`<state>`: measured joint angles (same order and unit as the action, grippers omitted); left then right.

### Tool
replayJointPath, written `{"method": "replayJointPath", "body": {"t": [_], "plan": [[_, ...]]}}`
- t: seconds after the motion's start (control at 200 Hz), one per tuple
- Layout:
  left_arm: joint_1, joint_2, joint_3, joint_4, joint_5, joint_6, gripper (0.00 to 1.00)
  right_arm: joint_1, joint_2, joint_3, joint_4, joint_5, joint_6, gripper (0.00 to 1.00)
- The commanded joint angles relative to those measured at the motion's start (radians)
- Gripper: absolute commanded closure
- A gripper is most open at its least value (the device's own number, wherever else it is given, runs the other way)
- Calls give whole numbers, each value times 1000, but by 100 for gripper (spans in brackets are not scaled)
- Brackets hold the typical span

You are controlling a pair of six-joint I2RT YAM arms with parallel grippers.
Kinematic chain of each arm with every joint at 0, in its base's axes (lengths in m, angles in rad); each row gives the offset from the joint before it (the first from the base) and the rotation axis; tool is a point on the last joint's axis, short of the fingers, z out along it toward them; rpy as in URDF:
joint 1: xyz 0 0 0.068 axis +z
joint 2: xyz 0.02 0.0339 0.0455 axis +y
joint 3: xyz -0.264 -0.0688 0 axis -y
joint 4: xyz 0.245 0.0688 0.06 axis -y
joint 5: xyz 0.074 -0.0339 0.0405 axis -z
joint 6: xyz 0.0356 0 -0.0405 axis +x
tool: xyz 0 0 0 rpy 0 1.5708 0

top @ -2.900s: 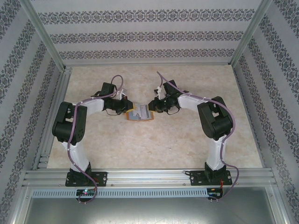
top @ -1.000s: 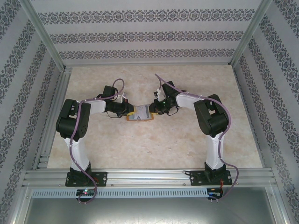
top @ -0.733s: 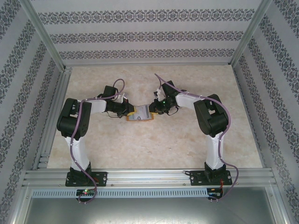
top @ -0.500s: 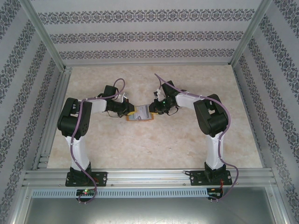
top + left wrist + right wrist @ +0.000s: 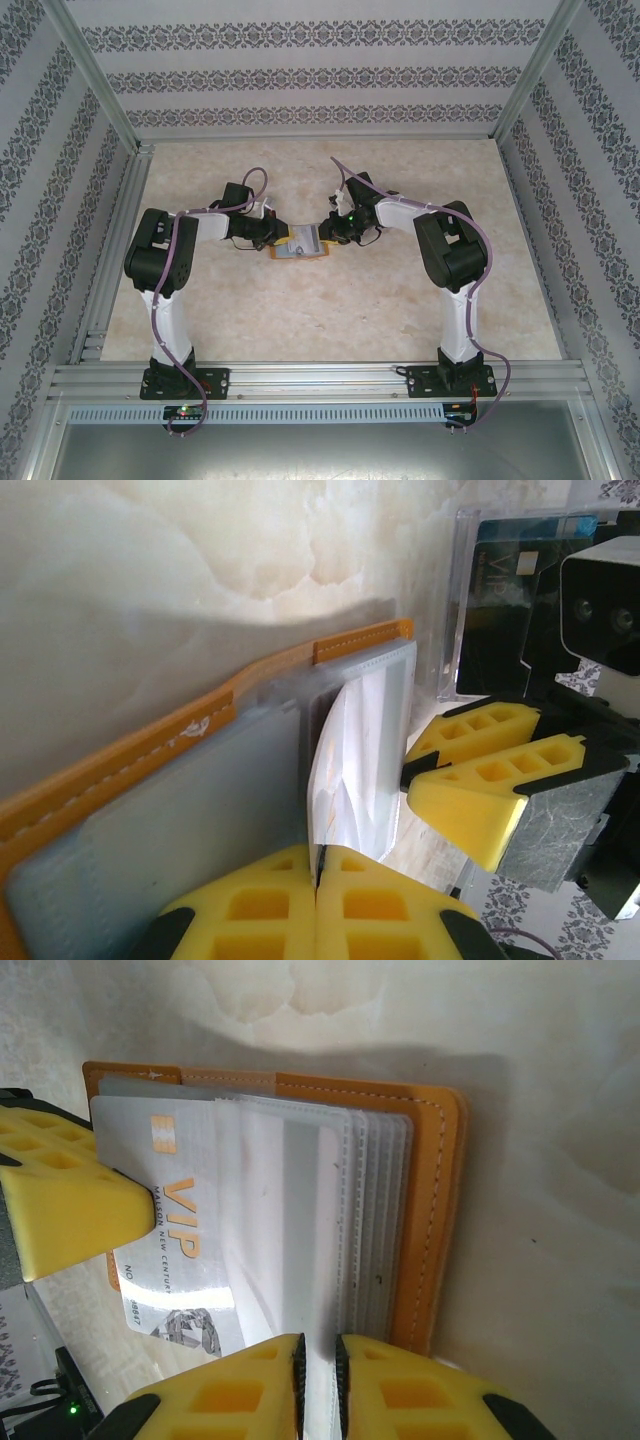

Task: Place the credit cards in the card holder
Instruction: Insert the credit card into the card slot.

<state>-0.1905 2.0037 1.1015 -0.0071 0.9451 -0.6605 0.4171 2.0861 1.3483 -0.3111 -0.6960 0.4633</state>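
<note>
Now left jaws tight on credit card [image 5: 170,1210], right jaws part open at sleeve [image 5: 300,1290] edge, open table [image 5: 330,310] around.

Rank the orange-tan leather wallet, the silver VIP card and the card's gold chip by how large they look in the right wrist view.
1. orange-tan leather wallet, largest.
2. silver VIP card, clearly smaller, though part of it lies under a clear sleeve.
3. gold chip, smallest by far.
</note>
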Motion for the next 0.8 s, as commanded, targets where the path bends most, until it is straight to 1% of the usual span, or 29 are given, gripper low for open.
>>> {"method": "replayJointPath", "body": {"t": [0.0,0.235,0.52,0.794], "plan": [[-10,44,-25,38,-40,-25,100,17,24,13,-14,7,-24,80],[-13,46,-20,35,-51,-20,100,19,25,9,-15,7,-24,80],[-56,68,-11,41,-60,-20,100,22,29,14,-16,6,-23,80],[-58,85,2,47,-61,-24,100,25,30,9,-16,6,-22,80]]}}
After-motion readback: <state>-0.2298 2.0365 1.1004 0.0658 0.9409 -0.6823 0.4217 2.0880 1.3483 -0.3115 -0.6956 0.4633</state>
